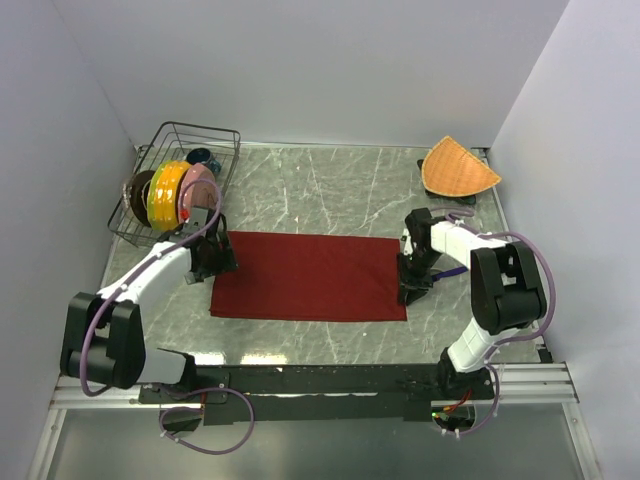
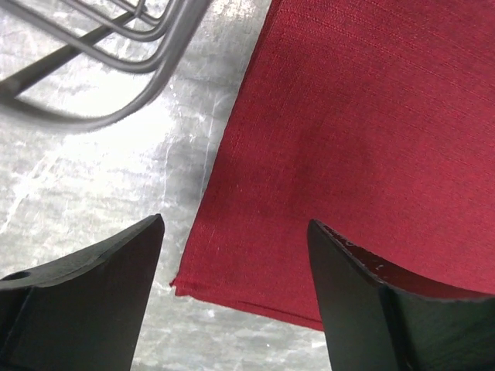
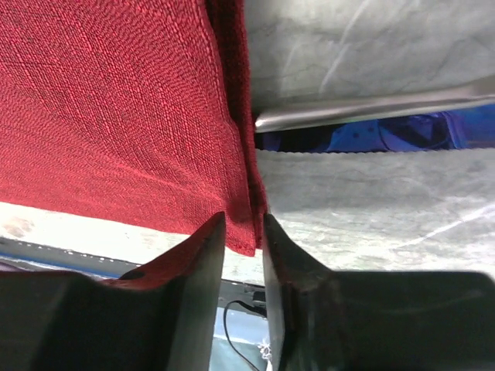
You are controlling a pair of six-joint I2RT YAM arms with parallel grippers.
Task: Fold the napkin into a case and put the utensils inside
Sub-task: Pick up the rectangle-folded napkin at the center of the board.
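The dark red napkin (image 1: 305,275) lies flat on the marble table, long side left to right. My left gripper (image 1: 213,258) hovers open above its left near corner; in the left wrist view the napkin (image 2: 348,154) fills the space between the wide-apart fingers of that gripper (image 2: 236,232). My right gripper (image 1: 410,290) is at the right near corner. Its fingers stand a narrow gap apart astride the napkin's (image 3: 116,116) doubled edge, gripper (image 3: 244,220). Just beyond that edge lie the silver fork (image 3: 371,108) and the blue-purple knife (image 3: 371,133).
A wire rack (image 1: 225,145) holding coloured plates (image 1: 168,195) stands at the back left, its wires (image 2: 116,46) close to my left gripper. An orange woven mat (image 1: 458,168) sits at the back right. White walls enclose three sides of the table.
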